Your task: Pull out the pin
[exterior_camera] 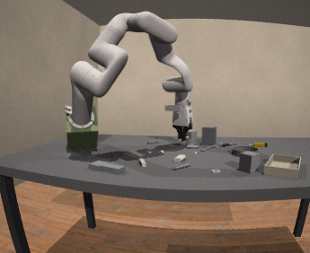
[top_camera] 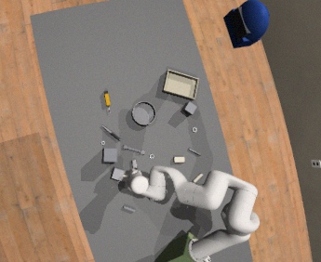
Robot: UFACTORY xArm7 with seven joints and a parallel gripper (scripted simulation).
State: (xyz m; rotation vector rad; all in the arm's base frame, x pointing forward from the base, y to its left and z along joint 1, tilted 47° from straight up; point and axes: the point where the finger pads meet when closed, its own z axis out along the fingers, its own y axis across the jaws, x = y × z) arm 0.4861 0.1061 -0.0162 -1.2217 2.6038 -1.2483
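Observation:
My gripper points straight down, low over the table, and is shut on a small dark pin that barely shows between the fingertips. In the overhead view the wrist hides both the fingers and the pin. A grey block stands just beside the gripper; in the side view this block is right of the fingers, with a small gap. I cannot tell whether the pin touches the table. A second grey block stands a little further along and also shows in the side view.
A third grey block stands by a beige tray. A round grey ring dish, a yellow-handled tool, bolts, washers and two small wooden pieces lie scattered. A long grey bar lies near the table's front.

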